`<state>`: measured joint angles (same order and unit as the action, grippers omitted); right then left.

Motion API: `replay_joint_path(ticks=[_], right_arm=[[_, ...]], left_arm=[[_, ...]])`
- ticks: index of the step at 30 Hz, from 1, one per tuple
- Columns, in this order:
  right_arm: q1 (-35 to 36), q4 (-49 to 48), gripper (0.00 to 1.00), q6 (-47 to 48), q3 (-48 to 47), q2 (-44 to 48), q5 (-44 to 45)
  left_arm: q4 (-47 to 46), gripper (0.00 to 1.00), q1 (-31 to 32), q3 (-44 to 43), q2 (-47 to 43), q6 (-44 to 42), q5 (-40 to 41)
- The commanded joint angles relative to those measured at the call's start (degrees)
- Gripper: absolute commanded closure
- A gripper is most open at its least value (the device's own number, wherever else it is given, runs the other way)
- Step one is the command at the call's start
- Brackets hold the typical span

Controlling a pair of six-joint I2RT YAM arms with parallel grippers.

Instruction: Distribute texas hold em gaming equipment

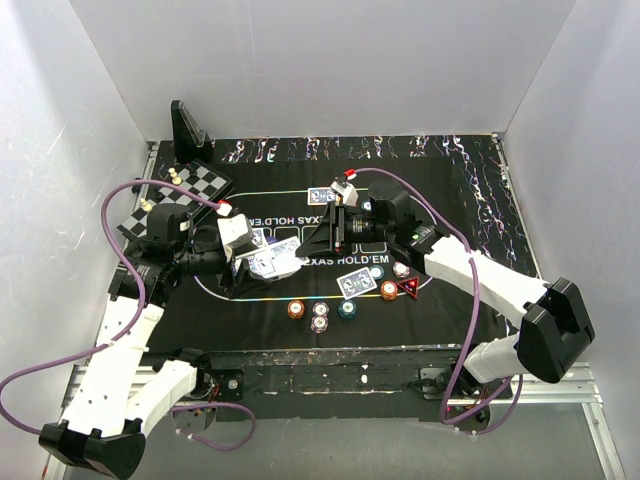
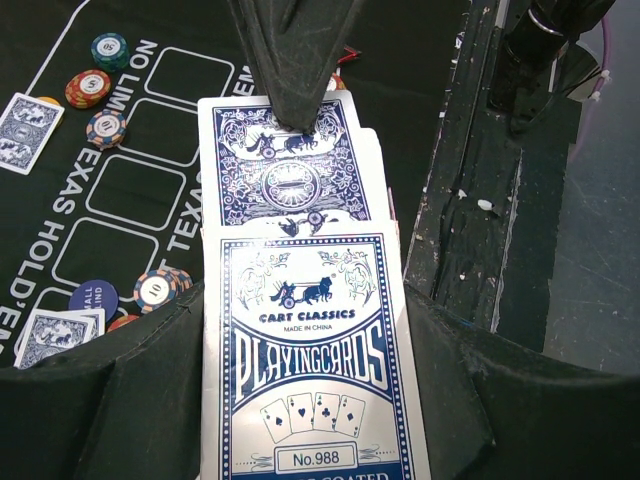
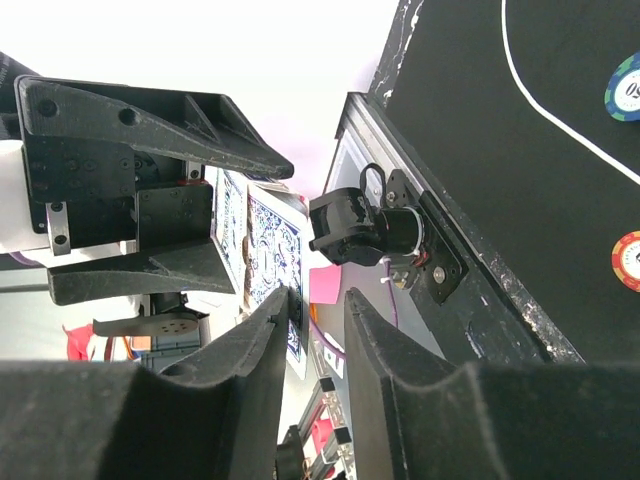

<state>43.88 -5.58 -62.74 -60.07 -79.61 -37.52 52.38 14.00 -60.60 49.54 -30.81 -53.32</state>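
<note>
My left gripper (image 2: 305, 310) is shut on a blue-and-white playing card box (image 2: 310, 370), with a fan of patterned-back cards (image 2: 285, 170) sticking out of its top. My right gripper (image 3: 315, 300) is closing at that fan. Its left finger (image 3: 250, 350) lies against the edge of the top card (image 3: 272, 245), and the other finger stands apart. In the top view the two grippers meet over the mat's left middle, left (image 1: 250, 262) and right (image 1: 305, 243). Single cards (image 1: 358, 283) and poker chips (image 1: 320, 315) lie on the mat, with a red triangle marker (image 1: 409, 288).
The black Texas Hold'em mat (image 1: 450, 200) covers the table. A chessboard with pieces (image 1: 195, 185) and a black stand (image 1: 188, 130) sit at the back left. Another card (image 1: 318, 195) lies at the mat's far middle. White walls enclose three sides.
</note>
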Motion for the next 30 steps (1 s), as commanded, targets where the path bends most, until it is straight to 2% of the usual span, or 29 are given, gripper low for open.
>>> replay_joint_path(ticks=[1, 9, 22, 30], right_arm=[[-1.3, 1.4, 0.67, 1.3, 1.1, 2.0, 1.0], [-3.1, 2.0, 0.83, 1.2, 2.3, 3.8, 0.5], [-6.6, 1.8, 0.99, -0.2, 2.1, 7.5, -1.4], [-9.3, 1.1, 0.99, -2.4, 2.1, 9.6, -3.2]], left_arm=[[-1.2, 0.89, -0.2, -2.4, -1.5, 0.6, -3.6], [-1.6, 0.89, -0.2, -2.3, -1.1, 0.7, -3.7], [-3.2, 0.89, -0.2, -0.7, -1.3, 1.8, -3.6], [-5.6, 0.89, -0.1, 1.4, -2.2, 3.5, -3.6]])
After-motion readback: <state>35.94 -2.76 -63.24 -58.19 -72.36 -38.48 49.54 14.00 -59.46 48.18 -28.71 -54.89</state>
